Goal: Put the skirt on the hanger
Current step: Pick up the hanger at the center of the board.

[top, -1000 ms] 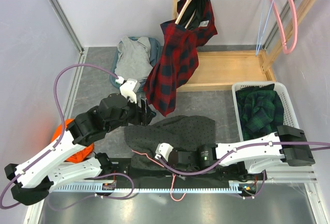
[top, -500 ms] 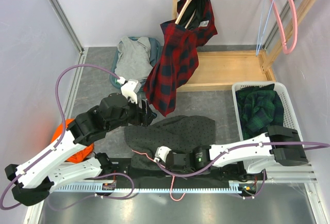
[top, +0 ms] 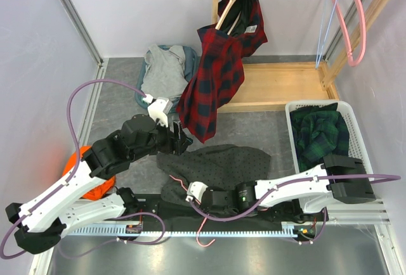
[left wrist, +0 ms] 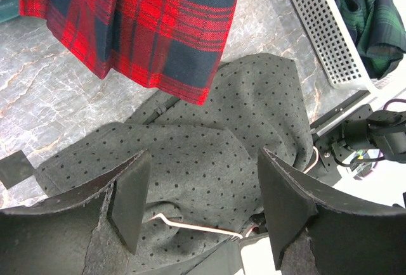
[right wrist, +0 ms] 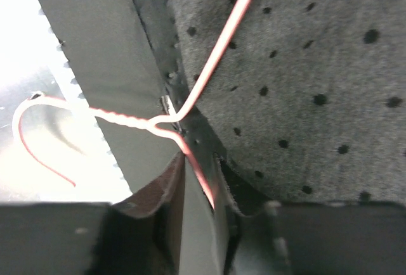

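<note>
**Skirt on the surface, hanger not yet pinched**

Found the dark grey dotted fabric skirt lying crumpled on the grey marbled surface, just ahead of the arm bases and between the two arms. Saw the right claw at the skirt's near edge, nearly closed around the thin pink wire hanger. Placed it just below the twisted neck, with the hook curling off to the left over the pale rail and one wire arm running up across the dotted cloth. Noted part of the wire lying on top of the skirt, none of it threaded through the fabric as far as could be told.

Saw the left claw held above the skirt's far edge, fingers spread wide and holding nothing. Placed it just beside the lower hem of the red and navy plaid garment hanging from the pale wooden rack.

Spotted a white plastic slatted basket to the right of the skirt, holding a green and navy plaid cloth.
</note>
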